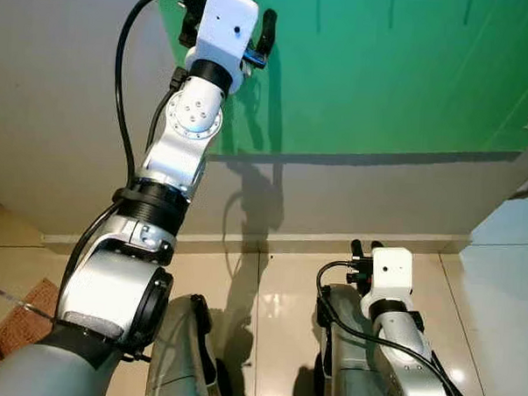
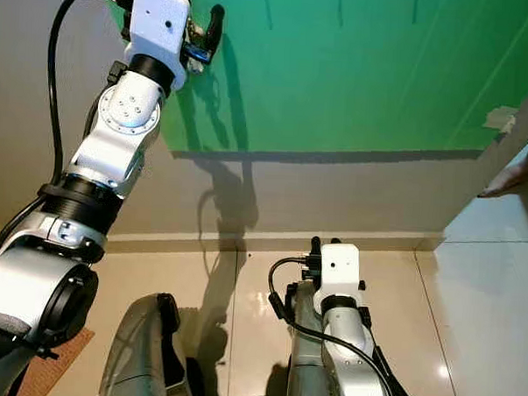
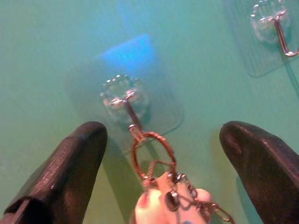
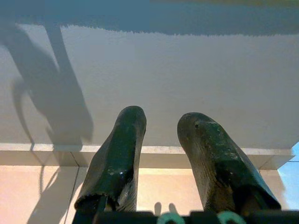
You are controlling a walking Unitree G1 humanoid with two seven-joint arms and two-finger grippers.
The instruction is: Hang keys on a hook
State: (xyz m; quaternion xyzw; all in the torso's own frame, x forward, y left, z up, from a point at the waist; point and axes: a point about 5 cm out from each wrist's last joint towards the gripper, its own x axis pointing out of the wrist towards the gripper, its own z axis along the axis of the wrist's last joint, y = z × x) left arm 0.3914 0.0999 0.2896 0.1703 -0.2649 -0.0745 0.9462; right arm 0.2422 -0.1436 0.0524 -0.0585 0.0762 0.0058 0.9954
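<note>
The key ring point(image 3: 152, 154) already sits on the hook point(image 3: 127, 105): its copper loop hangs from the metal prong of the clear stick-on hook on the green wall point(image 1: 383, 72), with the rest of the keys point(image 3: 173, 203), a pale fob and a bit of chain, dangling just below. The picture is soft here, so whether the ring is fully seated on the prong or only caught at its tip is hard to say. A second hook point(image 3: 275, 28) is stuck to the wall a little way off, with nothing on it.

The left gripper point(image 3: 166, 154) is raised high against the wall, its two black fingers point(image 3: 70, 163) spread wide on either side of the keys and touching nothing, so the bunch appears to hang by itself. The step in hand looks like the release. What the next move calls for is a straight pull back from the wall, keeping both fingers clear of the ring and chain so nothing is dragged off the prong.

The right gripper point(image 4: 161, 154) hangs idle low down near the tiled floor point(image 1: 278, 286), fingers slightly apart and holding nothing. At the far right, a person's bare foot rests by the wall's edge.
</note>
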